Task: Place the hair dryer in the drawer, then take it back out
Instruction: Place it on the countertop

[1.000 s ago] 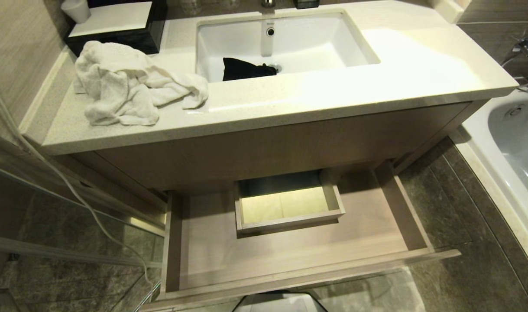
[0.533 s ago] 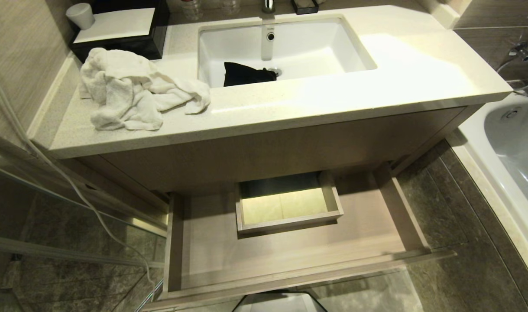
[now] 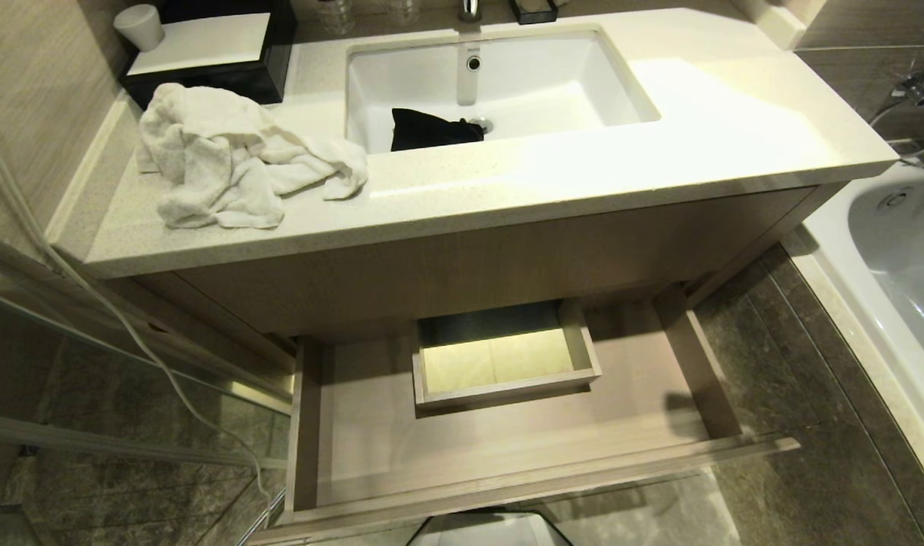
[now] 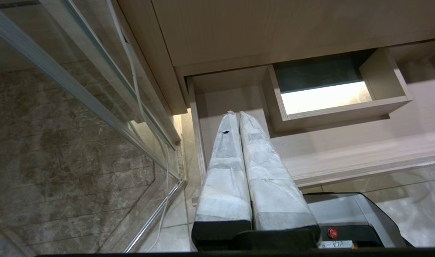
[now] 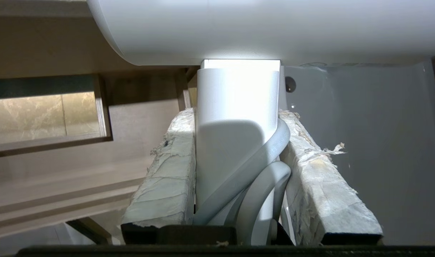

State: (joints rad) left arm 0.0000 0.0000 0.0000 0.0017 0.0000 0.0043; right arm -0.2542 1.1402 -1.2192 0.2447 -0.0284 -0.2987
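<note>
Hair dryer (image 5: 235,135) barrel largely cut off

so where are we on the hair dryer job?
Done: the drawer stands pulled open, nothing lying in it. In hand: the right gripper is clamped on the hair dryer handle and cord, near the drawer. Left gripper shut, holding nothing. Left: set it in, then take it back out.

The drawer (image 3: 507,447) stands pulled out below the countertop (image 3: 659,152) (towel (image 3: 227,159) left of the sink (image 3: 499,83)).
</note>
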